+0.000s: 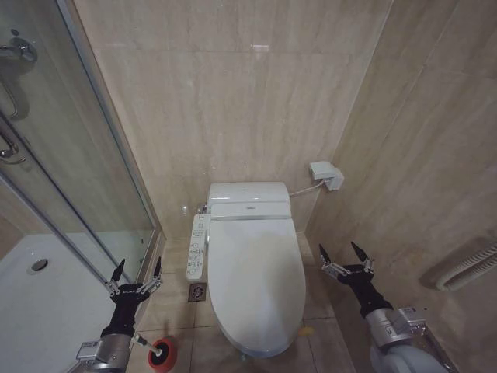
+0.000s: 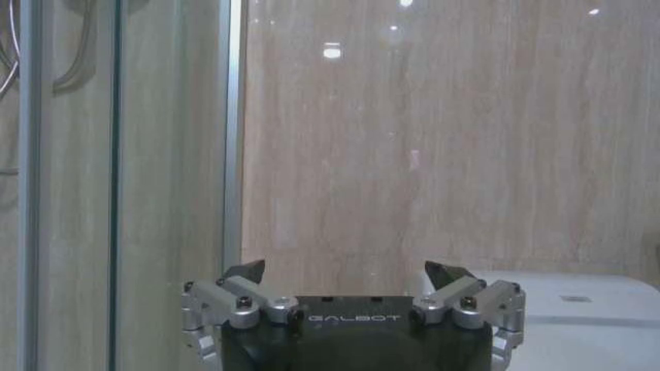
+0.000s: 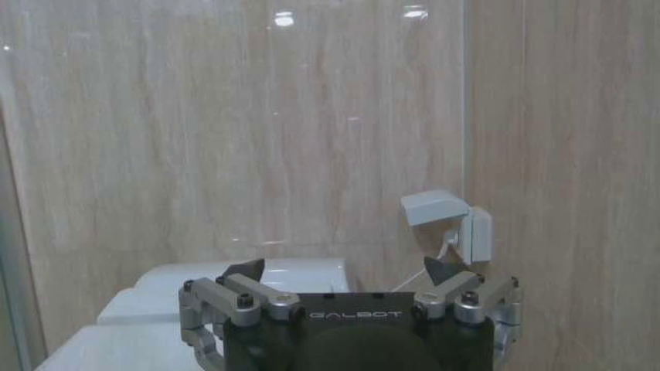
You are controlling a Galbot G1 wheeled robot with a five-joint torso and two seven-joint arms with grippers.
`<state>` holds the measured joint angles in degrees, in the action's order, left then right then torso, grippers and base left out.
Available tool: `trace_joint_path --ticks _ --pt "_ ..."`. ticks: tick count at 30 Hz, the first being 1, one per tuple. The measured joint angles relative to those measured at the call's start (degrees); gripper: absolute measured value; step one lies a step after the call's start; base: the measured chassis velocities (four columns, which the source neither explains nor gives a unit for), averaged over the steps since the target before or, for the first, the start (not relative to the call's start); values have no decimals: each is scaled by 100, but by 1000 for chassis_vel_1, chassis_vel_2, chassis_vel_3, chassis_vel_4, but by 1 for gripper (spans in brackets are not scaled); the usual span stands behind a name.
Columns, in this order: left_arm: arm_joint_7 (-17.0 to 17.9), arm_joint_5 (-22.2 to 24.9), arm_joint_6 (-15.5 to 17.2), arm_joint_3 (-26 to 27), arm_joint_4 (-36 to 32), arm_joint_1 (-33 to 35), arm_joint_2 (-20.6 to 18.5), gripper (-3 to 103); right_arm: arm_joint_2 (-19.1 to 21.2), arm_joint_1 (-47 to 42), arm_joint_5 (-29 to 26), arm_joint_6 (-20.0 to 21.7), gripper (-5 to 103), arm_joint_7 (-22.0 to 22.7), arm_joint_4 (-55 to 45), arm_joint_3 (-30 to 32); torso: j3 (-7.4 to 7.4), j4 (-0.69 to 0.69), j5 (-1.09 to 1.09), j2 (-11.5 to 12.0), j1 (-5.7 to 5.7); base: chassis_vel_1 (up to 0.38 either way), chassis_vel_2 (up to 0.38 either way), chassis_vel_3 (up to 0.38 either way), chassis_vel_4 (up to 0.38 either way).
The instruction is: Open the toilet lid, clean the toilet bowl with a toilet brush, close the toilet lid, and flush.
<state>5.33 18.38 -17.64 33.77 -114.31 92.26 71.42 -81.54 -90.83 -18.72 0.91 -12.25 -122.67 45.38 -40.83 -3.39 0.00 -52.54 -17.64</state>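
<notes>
Toilet lid (image 1: pixel 255 272) down flat over the bowl, centre frame; toilet brush (image 1: pixel 161 354) on floor at 7 o'clock beside the left gripper (image 1: pixel 136 272); right gripper (image 1: pixel 345 256) at 4 o'clock, both spread wide, empty, flanking the toilet, likely staged for lid-opening

white toilet lid (image 1: pixel 255 272), red-based toilet brush (image 1: pixel 161 354).

Even, warm overhead light is cast across the beige wall (image 1: pixel 233 101), where small ceiling-lamp reflections are seen as glare spots. A soft sheen is carried by the toilet lid (image 1: pixel 255 284). Shadows are faint. Straight lines are bowed toward the head view's edges; wrist views are slightly soft.
</notes>
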Motion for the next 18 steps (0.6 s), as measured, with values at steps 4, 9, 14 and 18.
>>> trace_joint_path --ticks 4,9,14,18 --pt "0 0 0 0 0 0 0 100 0 0 0 0 100 0 0 0 0 0 0 0 0 0 0 0 0" --pt "0 0 0 0 0 0 0 100 0 0 0 0 100 0 0 0 0 0 0 0 0 0 0 0 0" --pt "0 0 0 0 0 0 0 100 0 0 0 0 100 0 0 0 0 0 0 0 0 0 0 0 0" --pt "0 0 0 0 0 0 0 100 0 0 0 0 100 0 0 0 0 0 0 0 0 0 0 0 0"
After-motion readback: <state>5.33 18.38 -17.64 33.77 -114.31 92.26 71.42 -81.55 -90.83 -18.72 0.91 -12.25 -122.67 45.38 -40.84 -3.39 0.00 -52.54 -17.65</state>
